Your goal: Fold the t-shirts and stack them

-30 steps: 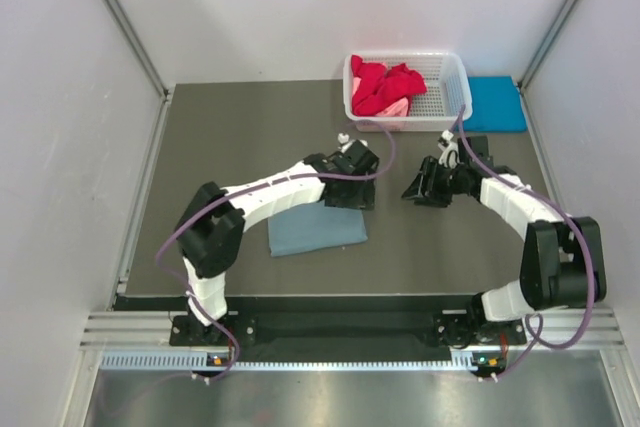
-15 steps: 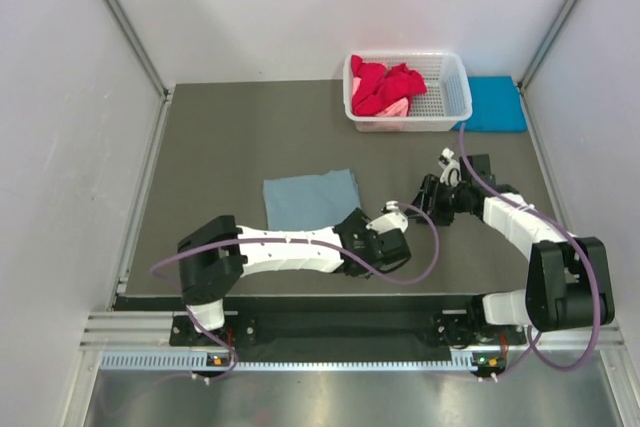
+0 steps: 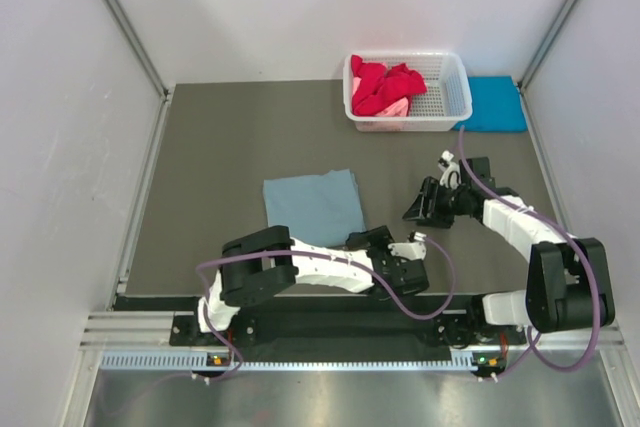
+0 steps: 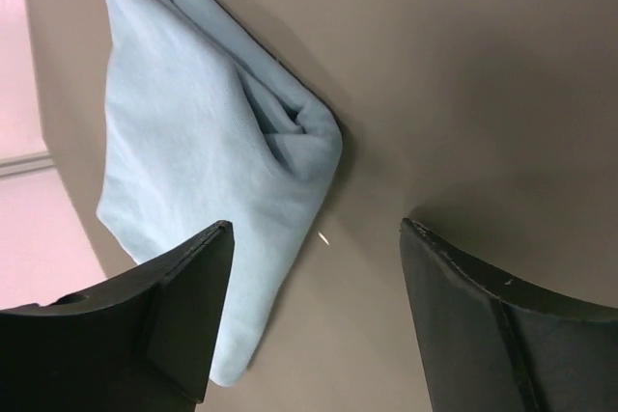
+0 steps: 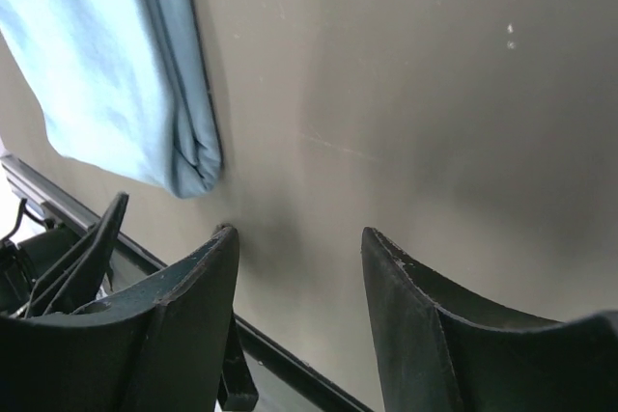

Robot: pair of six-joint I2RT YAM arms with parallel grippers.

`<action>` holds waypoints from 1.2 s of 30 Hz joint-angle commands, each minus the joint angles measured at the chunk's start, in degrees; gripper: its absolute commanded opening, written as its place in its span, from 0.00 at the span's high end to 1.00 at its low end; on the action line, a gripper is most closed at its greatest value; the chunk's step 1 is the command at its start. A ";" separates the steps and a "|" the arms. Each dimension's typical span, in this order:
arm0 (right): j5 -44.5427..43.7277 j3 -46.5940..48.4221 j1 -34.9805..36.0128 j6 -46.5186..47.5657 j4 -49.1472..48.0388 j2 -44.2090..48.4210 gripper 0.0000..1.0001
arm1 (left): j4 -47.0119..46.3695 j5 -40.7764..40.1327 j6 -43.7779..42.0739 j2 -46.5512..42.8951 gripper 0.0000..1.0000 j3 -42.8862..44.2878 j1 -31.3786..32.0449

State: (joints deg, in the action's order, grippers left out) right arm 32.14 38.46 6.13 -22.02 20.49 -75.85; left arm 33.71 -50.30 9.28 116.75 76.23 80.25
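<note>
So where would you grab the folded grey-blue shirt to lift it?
Probably the shirt by its right edge, coming in low from the right: the layers bunch into a thick lip there, while the rest lies flat on the table.

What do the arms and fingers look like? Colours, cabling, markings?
The left arm and right arm have white link shells and black joint housings. A purple cable loops along each. The fingers are matte black, broad and wedge-shaped; no markings visible.
</note>
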 commanded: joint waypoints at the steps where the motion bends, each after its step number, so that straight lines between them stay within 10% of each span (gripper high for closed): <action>1: -0.06 -0.75 -0.24 1.19 -2.56 1.15 0.46 | -1.81 0.55 -1.63 3.04 0.25 0.59 -0.18; 13: 3.63 2.84 -1.12 1.28 -4.41 -5.44 0.43 | -4.88 2.49 -5.14 6.38 0.53 0.50 -1.40; 21: 5.91 3.73 -2.35 1.46 -5.90 -8.34 0.41 | -5.85 2.93 -8.13 4.82 1.00 0.94 -3.26; 31: 18.98 4.17 -0.24 -4.78 -14.33 -13.97 0.33 | -0.76 9.34 -3.83 -6.61 1.00 1.82 -4.83; 32: 19.53 4.08 -0.16 -6.26 -14.86 -14.84 0.30 | 0.38 9.52 -3.57 -7.32 1.00 2.08 -5.19; 33: 20.06 3.91 0.28 -6.80 -16.95 -15.20 0.01 | 0.91 9.61 -3.48 -8.46 1.00 2.26 -5.54; 36: 21.21 5.22 1.25 -7.07 -17.07 -16.78 0.00 | 1.53 10.22 -3.56 -10.39 1.00 2.26 -6.50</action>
State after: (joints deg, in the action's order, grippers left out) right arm 48.93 40.66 6.13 -27.55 8.23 -91.55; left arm 33.67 -41.80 4.49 110.67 76.90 74.41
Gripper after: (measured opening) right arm 0.991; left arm 0.012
